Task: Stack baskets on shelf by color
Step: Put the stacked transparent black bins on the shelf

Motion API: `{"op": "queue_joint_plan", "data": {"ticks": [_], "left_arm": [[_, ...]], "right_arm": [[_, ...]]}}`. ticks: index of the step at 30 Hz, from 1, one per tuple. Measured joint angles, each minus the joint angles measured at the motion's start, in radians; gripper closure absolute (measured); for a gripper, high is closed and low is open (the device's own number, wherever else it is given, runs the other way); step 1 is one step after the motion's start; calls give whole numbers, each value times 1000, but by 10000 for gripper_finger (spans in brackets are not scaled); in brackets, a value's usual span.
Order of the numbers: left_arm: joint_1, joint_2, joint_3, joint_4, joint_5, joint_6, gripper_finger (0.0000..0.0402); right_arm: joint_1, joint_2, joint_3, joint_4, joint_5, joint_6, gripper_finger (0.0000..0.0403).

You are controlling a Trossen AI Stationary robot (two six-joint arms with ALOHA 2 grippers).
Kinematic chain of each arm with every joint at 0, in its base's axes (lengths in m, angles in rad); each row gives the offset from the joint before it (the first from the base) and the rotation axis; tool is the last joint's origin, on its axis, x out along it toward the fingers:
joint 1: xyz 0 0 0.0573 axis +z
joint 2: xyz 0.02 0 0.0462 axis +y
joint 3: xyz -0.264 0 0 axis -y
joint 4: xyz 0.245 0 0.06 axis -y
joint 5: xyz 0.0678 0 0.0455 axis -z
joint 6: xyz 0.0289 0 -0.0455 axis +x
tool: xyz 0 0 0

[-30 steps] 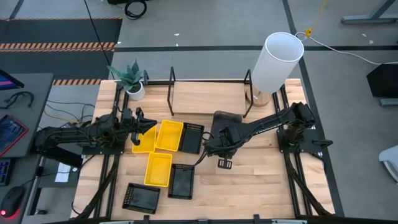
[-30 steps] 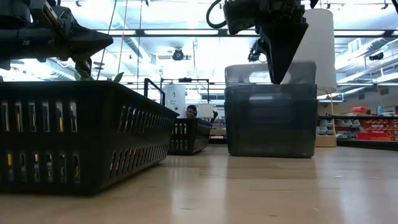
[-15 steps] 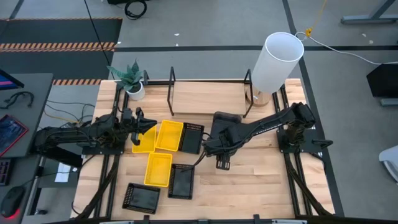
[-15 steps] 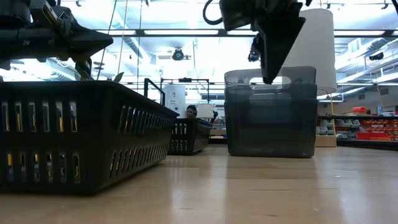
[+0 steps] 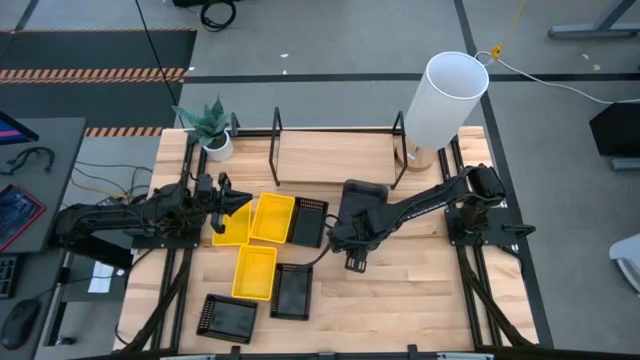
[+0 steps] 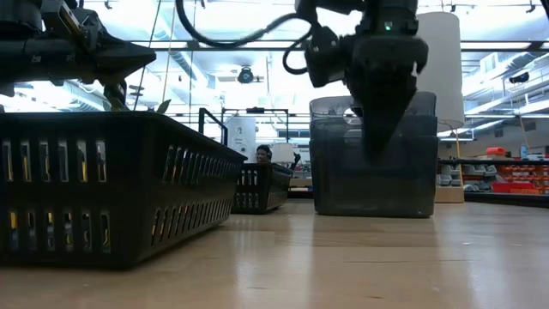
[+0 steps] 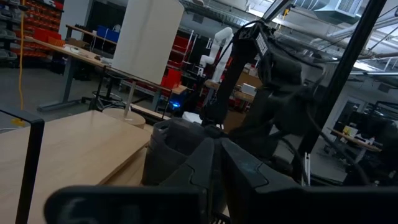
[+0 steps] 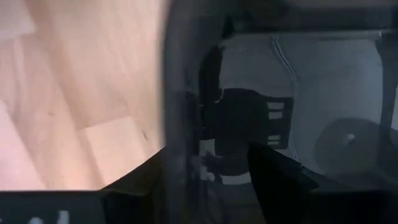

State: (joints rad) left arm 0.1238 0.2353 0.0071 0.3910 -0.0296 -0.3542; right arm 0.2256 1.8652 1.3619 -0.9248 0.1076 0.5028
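The dark grey baskets (image 5: 364, 191) stand nested on the table in front of the shelf (image 5: 336, 131); in the low view the grey stack (image 6: 339, 176) looks tall and translucent. My right gripper (image 5: 349, 231) is open and points down at the stack's near wall (image 8: 181, 118), one finger on each side of it, shown lowered against the stack in the low view (image 6: 373, 153). Three yellow baskets (image 5: 272, 217) and three black perforated baskets (image 5: 292, 290) lie flat at table centre. My left gripper (image 5: 236, 202) is shut and hovers above the leftmost yellow basket (image 5: 232, 228).
A tall white cylinder (image 5: 444, 98) stands at the shelf's right end and a potted plant (image 5: 212, 128) at its left. The nearest black basket (image 6: 111, 184) fills the low view's left. Bare wood (image 5: 420, 285) lies toward the near right.
My right gripper has come down from above the grey stack's rim until its fingers reach below the rim at the near wall, turning about its own axis on the way. The upper grey basket has settled a little lower in the stack.
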Motion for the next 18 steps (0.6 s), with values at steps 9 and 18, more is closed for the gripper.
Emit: {"op": "queue_joint_plan", "data": {"ticks": [9, 18], "left_arm": [[0, 0, 0, 0, 0, 0, 366], [0, 0, 0, 0, 0, 0, 369]], "right_arm": [[0, -4, -38, 46, 2, 1, 276], [2, -3, -39, 35, -44, -1, 380]]}}
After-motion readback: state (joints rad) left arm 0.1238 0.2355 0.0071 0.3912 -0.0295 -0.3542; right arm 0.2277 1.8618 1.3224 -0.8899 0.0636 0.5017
